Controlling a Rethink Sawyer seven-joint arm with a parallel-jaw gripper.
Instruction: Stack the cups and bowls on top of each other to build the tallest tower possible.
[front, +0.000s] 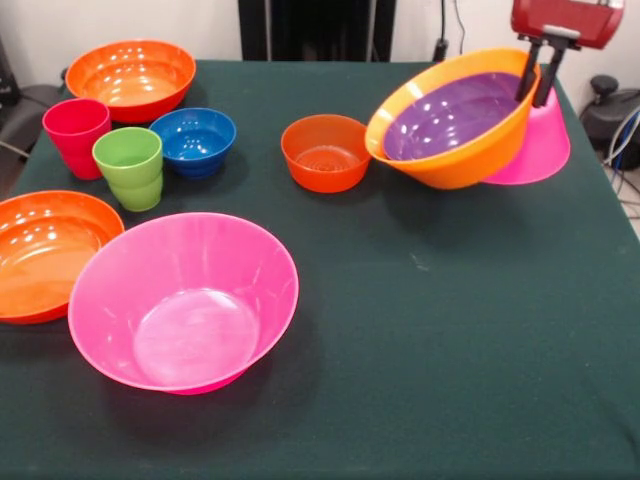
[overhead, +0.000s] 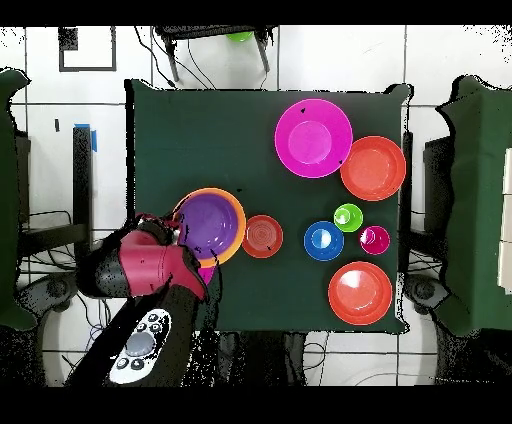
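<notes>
My gripper (front: 530, 100) is at the far right, its two black fingers astride the back rim of the large orange bowl (front: 450, 165), shut on it. A purple bowl (front: 450, 115) nests inside the orange one. Both are tilted, their openings leaning towards the front, and they are held in the air beside an upturned hot pink bowl (front: 545, 150); this is the tower. From above, the orange bowl (overhead: 232, 215) and purple bowl (overhead: 210, 222) sit beside the gripper (overhead: 183, 238). A red cup (front: 76, 135) and a green cup (front: 130, 167) stand upright at the left, apart from the tower.
Loose on the green-clothed table (front: 450, 350): a small red-orange bowl (front: 325, 152), a blue bowl (front: 194, 140), a shallow red-orange bowl (front: 130, 78) at the back left, another (front: 45, 255) at the left edge, and a large hot pink bowl (front: 183, 300) in front.
</notes>
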